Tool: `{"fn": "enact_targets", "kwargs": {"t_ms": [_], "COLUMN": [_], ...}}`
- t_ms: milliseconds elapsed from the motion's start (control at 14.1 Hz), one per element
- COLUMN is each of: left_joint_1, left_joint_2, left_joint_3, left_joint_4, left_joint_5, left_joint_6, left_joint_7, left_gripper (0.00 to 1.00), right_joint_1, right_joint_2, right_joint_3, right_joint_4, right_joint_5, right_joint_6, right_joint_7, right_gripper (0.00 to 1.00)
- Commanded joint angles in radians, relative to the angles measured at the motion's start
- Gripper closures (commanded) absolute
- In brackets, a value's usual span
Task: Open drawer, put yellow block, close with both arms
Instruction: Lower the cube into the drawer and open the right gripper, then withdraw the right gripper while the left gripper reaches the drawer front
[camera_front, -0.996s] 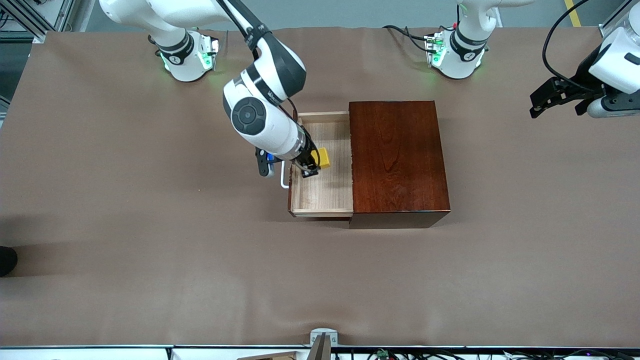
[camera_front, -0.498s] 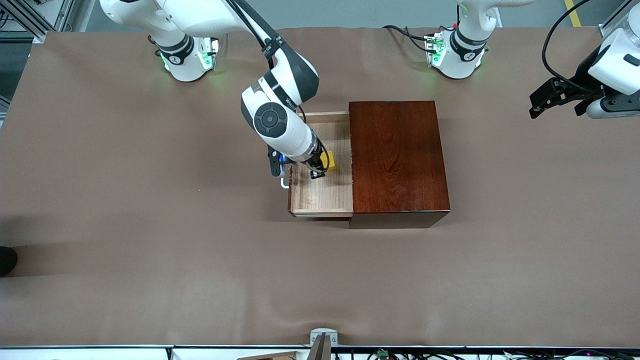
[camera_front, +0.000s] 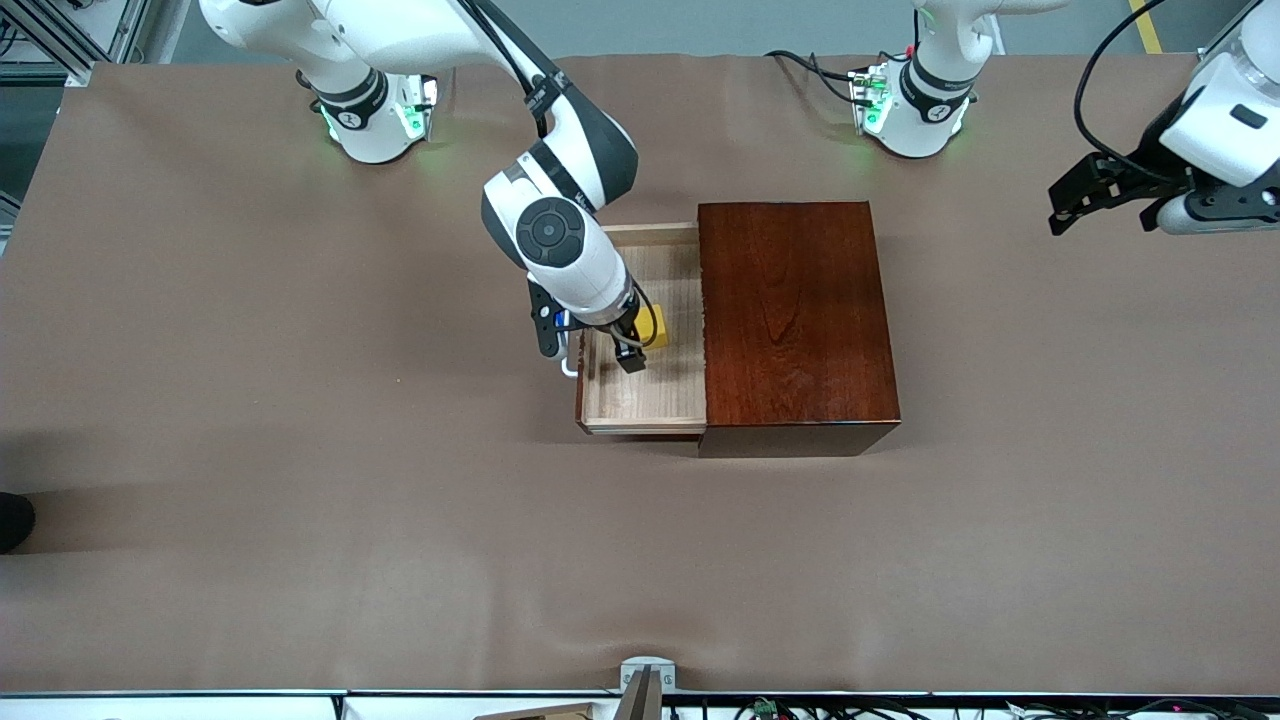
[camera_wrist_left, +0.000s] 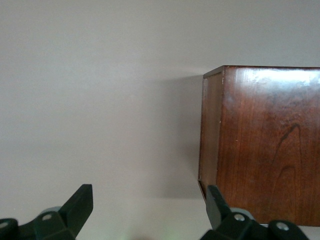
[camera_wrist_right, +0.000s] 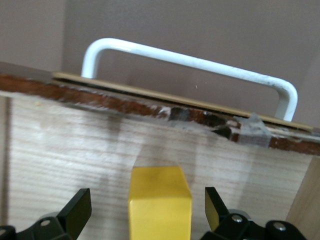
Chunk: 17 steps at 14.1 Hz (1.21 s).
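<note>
The box (camera_front: 795, 320) sits mid-table with its drawer (camera_front: 640, 400) pulled out toward the right arm's end. The placing step looks to be finishing: the right gripper (camera_front: 632, 350), fingers spread, hangs over the drawer, and the block (camera_wrist_right: 160, 202) sits on the drawer floor between them, apparently freed. Next it should lift clear, then the left arm should push the drawer shut. The left gripper (camera_front: 1078, 195), also spread, waits off the box's other end.

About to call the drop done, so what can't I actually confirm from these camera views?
- Small yellow cube: front view, right arm's wrist covers part of it; right wrist view, the frame edge cuts it off, so its contact with the pale-wood drawer floor is unseen.
- Right gripper: only open fingertips show in that view.
- Left gripper: open, waiting beside the dark red-brown wooden box; drawer not visible there.
</note>
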<state>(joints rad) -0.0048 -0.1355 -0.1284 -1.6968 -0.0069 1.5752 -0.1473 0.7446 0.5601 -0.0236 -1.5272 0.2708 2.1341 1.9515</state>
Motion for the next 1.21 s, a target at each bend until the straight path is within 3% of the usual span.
{"fn": "enact_targets", "kwargs": {"t_ms": [0,214,427,641,783,1139], "left_joint_1": [-0.003,-0.006,-0.008,-0.062,-0.185,-0.389], "left_joint_2": [0.034,0.091,0.184,0.356,0.479,0.651], "left_joint_3": [-0.036,-0.121,-0.241,-0.381,-0.381,-0.366], "left_joint_4": [0.032,0.095,0.163,0.287,0.380,0.394], "left_joint_5": [-0.019,-0.022,-0.048,-0.044,-0.033,0.027], "left_joint_6": [-0.011,-0.011,-0.011,0.002,0.053,0.440], "left_joint_7": [-0.006,-0.098,-0.268,-0.579,-0.775,-1.217], "left_gripper": [0.00,0.00,0.00,0.00,0.00,0.00], "right_joint_1": [-0.048,-0.151,-0.231,-0.300,-0.356,-0.459], "right_joint_2": [0.001,-0.003,-0.046,-0.083,-0.107,-0.147], "right_joint_3": [0.002,0.002,0.007,0.002,0.002,-0.002], "right_joint_4": [0.131,0.252,0.268,0.268,0.268,0.268], "right_joint_5": [-0.015,-0.018,-0.013,-0.013,-0.012,-0.019], "right_joint_6": [-0.130,-0.281,-0.339,-0.423,-0.469,-0.582], "right_joint_7": [0.015,0.004,-0.115,-0.293,-0.449,-0.778], "right_gripper": [0.00,0.00,0.00,0.00,0.00,0.00]}}
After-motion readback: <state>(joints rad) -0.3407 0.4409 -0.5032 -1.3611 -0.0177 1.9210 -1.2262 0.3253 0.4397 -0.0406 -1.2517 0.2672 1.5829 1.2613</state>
